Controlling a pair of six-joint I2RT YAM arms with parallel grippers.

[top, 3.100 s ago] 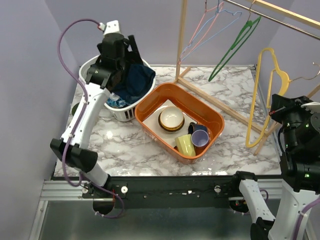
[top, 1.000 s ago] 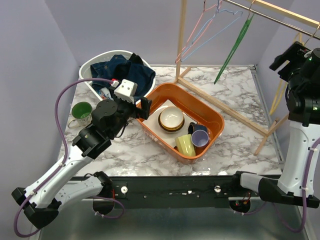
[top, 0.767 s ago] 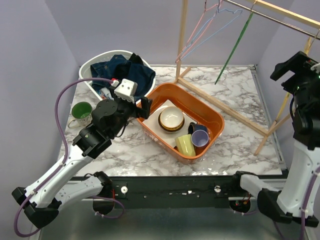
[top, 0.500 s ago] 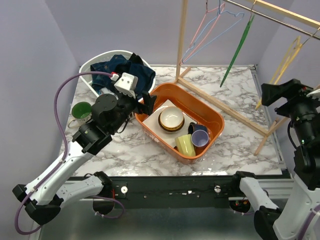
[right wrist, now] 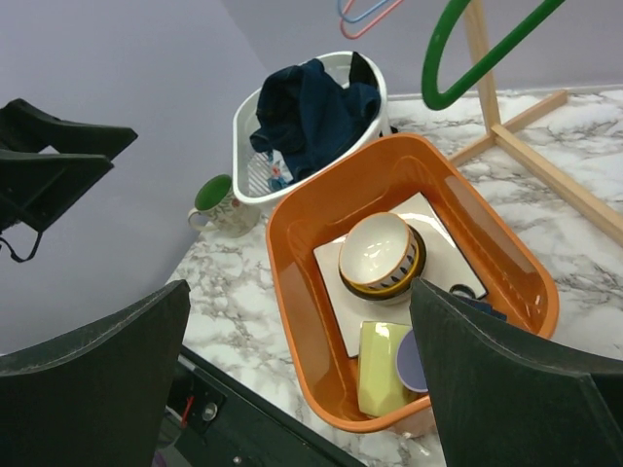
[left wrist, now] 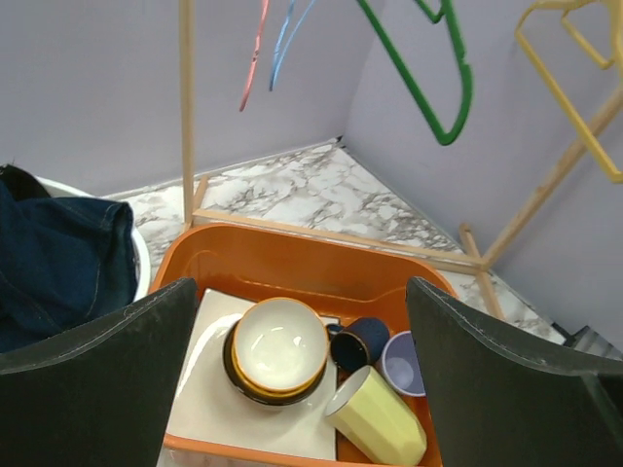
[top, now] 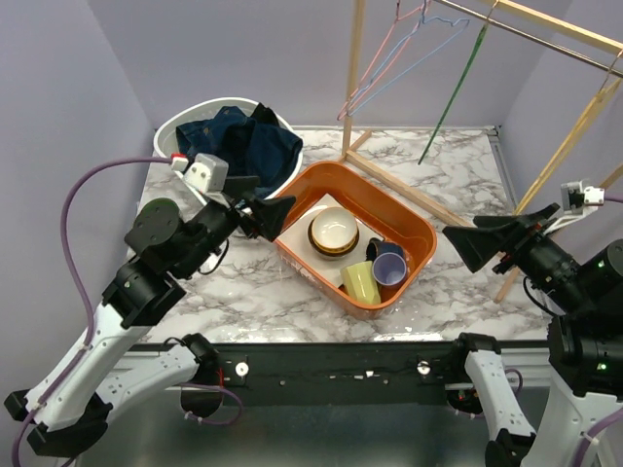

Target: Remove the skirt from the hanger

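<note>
Skirt (top: pixel 248 146), judged to be the dark blue garment, lies heaped in the white basket (top: pixel 170 131) at far left, well apart from the bare hangers (top: pixel 454 89) on the rack (top: pixel 352 78), so both left gripper (top: pixel 273 192) and right gripper (top: pixel 482 232) hover wide-jawed, empty.

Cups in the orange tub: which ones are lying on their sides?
The pale yellow cup, at the near edge of the orange tub, and the dark blue cup. The lilac cup beside them stands with mouth up.
</note>
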